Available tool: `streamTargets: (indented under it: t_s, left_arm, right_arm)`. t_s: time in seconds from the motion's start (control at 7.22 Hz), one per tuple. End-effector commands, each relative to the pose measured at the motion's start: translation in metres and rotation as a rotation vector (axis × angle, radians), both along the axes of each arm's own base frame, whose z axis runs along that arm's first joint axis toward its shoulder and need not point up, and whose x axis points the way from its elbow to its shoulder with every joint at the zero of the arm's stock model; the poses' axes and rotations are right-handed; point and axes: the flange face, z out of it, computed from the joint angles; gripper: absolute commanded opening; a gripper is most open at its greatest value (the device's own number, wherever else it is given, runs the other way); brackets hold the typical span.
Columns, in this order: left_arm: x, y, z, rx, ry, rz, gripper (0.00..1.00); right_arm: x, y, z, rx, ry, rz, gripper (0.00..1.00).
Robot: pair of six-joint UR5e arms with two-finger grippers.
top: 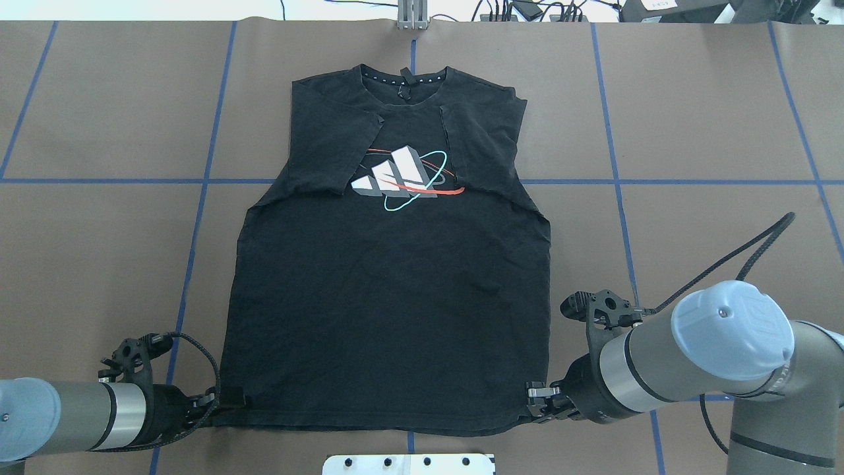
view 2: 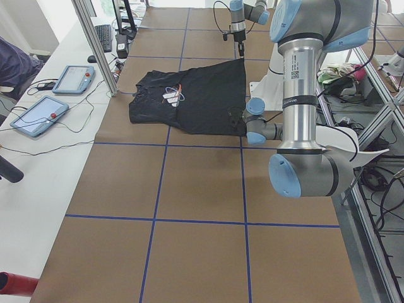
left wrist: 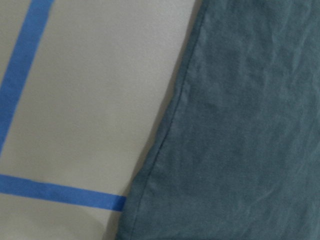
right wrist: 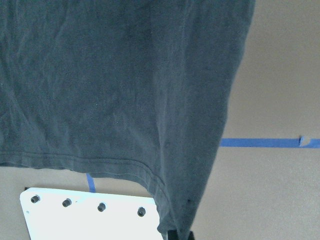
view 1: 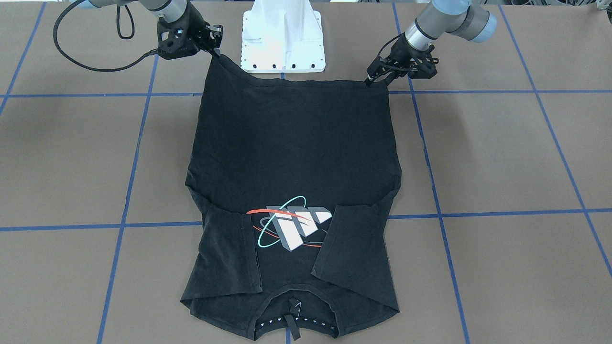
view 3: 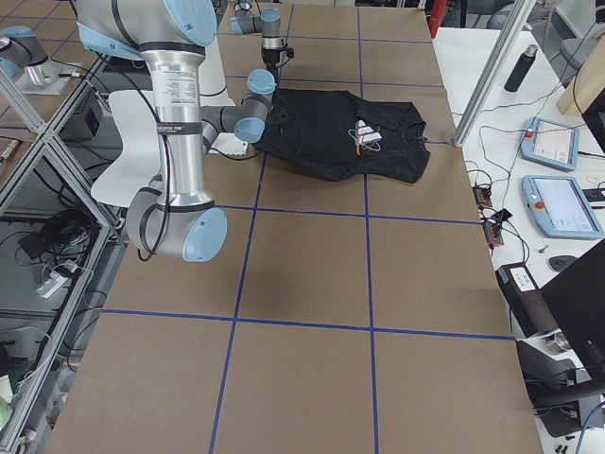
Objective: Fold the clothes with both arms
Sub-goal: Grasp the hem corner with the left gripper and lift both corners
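The black T-shirt (view 1: pixel 296 143) lies logo side up on the brown table, collar far from me and both sleeves folded in over the chest (top: pixel 389 297). My left gripper (top: pixel 226 400) is closing on the hem's left corner, low at the table (view 1: pixel 369 81). My right gripper (top: pixel 535 396) is shut on the hem's right corner and holds it slightly raised (view 1: pixel 218 53). The right wrist view has cloth (right wrist: pixel 115 75) sloping down to the pinched corner. Only the shirt's side edge (left wrist: pixel 240 125) and the table show in the left wrist view.
The white pedestal base (view 1: pixel 283 38) stands just behind the hem, between the arms. Blue tape lines (top: pixel 198 218) cross the brown table. Tablets (view 2: pixel 38 115) and cables lie on a side bench beyond the collar end, where a person's sleeve (view 2: pixel 12 63) shows.
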Motion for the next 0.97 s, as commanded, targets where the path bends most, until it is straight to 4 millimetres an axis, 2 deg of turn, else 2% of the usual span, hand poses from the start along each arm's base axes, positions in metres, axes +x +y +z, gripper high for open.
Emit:
streamTargets:
  t_s: [0.0, 0.14, 0.42, 0.55, 0.69, 0.83]
  left_arm:
    - [-0.0004, -0.0006, 0.0006, 0.0, -0.002, -0.001, 0.73]
    - [-0.0013, -0.0005, 0.002, -0.001, -0.005, -0.001, 0.69]
    - [-0.0025, -0.0002, 0.0018, 0.001, -0.005, -0.001, 0.5]
    - [-0.001, 0.0002, -0.0002, 0.001, -0.001, 0.001, 0.34]
    - [-0.0023, 0.0004, -0.0004, 0.001, -0.001, 0.001, 0.07]
    - [-0.0027, 0.0005, 0.0003, 0.001, -0.002, 0.001, 0.0]
  right_arm:
    - [0.0003, 0.0, 0.0011, -0.003, 0.002, -0.003, 0.0]
    - [0.0003, 0.0, 0.0011, -0.003, 0.002, -0.003, 0.0]
    - [0.0, 0.0006, 0.0011, -0.003, 0.002, -0.004, 0.0]
    - [-0.0007, 0.0011, -0.0003, -0.002, -0.001, -0.006, 0.0]
    - [-0.0004, 0.0005, -0.0003, -0.002, -0.001, -0.004, 0.0]
    - [-0.0002, 0.0006, 0.0004, -0.002, 0.0, -0.004, 0.0]
